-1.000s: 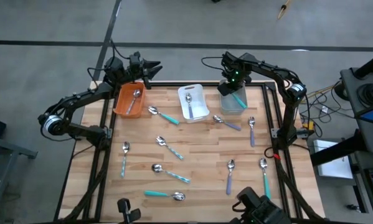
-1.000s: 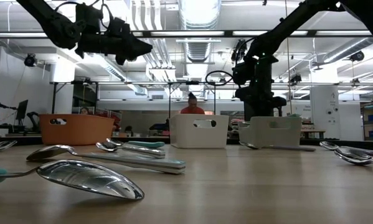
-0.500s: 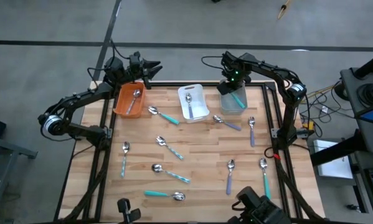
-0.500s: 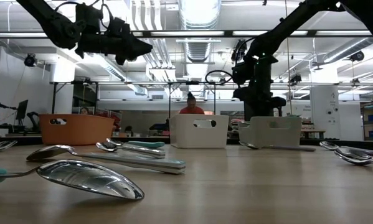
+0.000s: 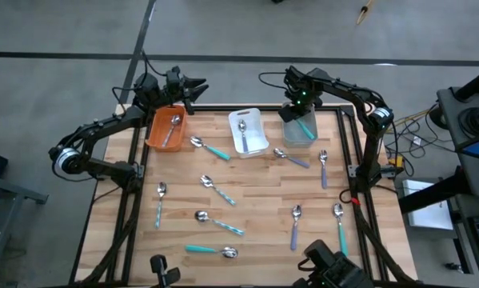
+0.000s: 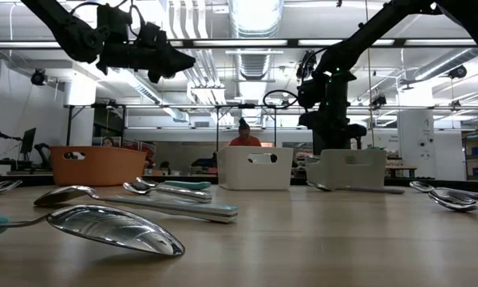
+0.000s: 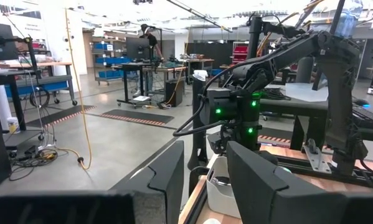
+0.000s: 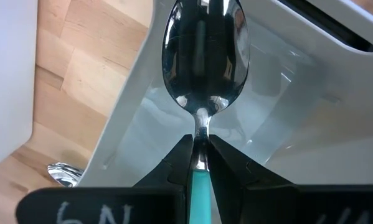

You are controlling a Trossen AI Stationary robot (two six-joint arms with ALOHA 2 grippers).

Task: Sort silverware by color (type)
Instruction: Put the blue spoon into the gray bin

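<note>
The right gripper (image 8: 200,155) is positioned over the grey bin (image 5: 297,133) at the table's far edge, its fingers closed on the neck of a teal-handled spoon (image 8: 203,43) whose bowl hangs inside that bin. The left gripper (image 5: 193,86) hovers beyond the orange bin (image 5: 154,128), fingers parted and holding nothing. Other spoons and forks lie scattered across the table (image 5: 255,192).

Nine pieces of silverware (image 5: 217,190) lie loose on the desk (image 5: 263,200): three with teal handles, three lavender, three pale striped. There is one orange bin (image 5: 153,136), one white bin (image 5: 257,136) and one grey bin (image 5: 291,134). Each bin has one more piece, making twelve in all.
</note>
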